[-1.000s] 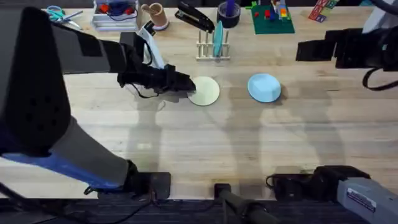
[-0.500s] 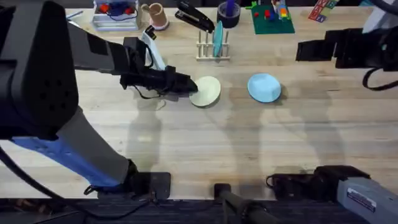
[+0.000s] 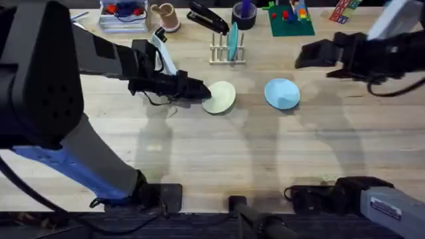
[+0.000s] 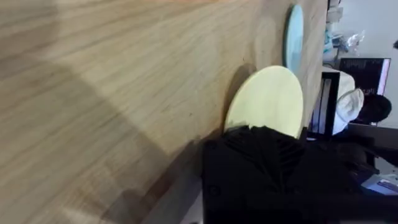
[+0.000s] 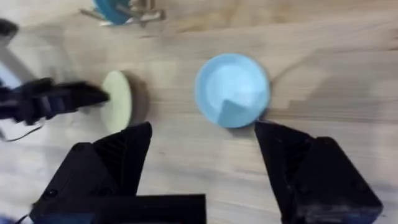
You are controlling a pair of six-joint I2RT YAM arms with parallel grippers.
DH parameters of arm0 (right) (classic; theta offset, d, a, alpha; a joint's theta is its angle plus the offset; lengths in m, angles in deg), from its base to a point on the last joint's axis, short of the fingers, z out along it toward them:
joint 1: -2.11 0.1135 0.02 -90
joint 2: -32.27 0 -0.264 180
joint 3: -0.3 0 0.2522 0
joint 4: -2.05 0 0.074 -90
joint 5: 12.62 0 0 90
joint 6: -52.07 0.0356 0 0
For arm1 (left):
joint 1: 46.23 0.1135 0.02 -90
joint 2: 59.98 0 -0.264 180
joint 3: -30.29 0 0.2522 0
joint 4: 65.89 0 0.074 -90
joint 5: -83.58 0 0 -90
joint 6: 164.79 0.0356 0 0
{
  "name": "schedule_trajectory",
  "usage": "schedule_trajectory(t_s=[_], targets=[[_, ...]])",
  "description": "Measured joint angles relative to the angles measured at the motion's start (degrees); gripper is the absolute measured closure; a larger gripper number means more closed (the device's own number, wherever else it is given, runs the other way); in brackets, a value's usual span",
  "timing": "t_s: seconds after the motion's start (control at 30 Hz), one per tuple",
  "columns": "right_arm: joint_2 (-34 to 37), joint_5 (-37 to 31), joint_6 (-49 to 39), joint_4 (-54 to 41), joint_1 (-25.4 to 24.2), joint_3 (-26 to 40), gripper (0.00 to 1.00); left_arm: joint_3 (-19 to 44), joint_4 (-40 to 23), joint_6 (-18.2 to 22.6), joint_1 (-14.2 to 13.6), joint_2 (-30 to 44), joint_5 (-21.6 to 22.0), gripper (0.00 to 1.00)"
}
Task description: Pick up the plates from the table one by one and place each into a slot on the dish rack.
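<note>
One cream plate (image 3: 220, 97), just in front of the dish rack (image 3: 228, 54), is pinched at its edge by the left gripper (image 3: 201, 91), closed on the tilted rim. Lift it clear, keep it upright, then lower it between free dowels beside the teal plate (image 3: 233, 41). The right gripper (image 5: 202, 155) hangs wide open and empty to the right of the blue plate (image 5: 232, 89).

the left gripper (image 3: 201, 93) covered the near edge of the cream plate (image 3: 222, 97). the dish rack (image 5: 132, 9) was blurred and cut off by the right wrist view's edge.
</note>
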Motion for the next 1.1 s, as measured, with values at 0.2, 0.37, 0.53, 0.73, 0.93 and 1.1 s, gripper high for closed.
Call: schedule_trajectory(t_s=[0.2, 0.37, 0.53, 0.73, 0.93, 1.1], targets=[[7.2, 6.0, 2.1, 4.0, 3.8, 0.0, 0.007, 0.0, 0.0, 0.0, 0.0, 0.0, 0.0, 0.960], [13.5, 8.3, 4.5, 9.7, 9.0, 0.0, 0.007, 0.0, 0.0, 0.0, 0.0, 0.0, 0.0, 0.960], [20.1, 9.3, 7.5, 16.4, 13.5, 0.0, 0.007, 0.0, 0.0, 0.0, 0.0, 0.0, 0.0, 0.960], [27.2, 11.9, 10.6, 23.1, 17.2, 0.0, 0.008, 0.0, 0.0, 0.0, 0.0, 0.0, 0.0, 0.960], [32.4, 14.0, 13.8, 28.6, 20.0, 0.0, 0.007, 0.0, 0.0, 0.0, 0.0, 0.0, 0.0, 0.960], [33.8, 14.6, 16.1, 29.1, 21.3, 0.0, 0.024, 0.0, 0.0, 0.0, 0.0, 0.0, 0.0, 0.960]])
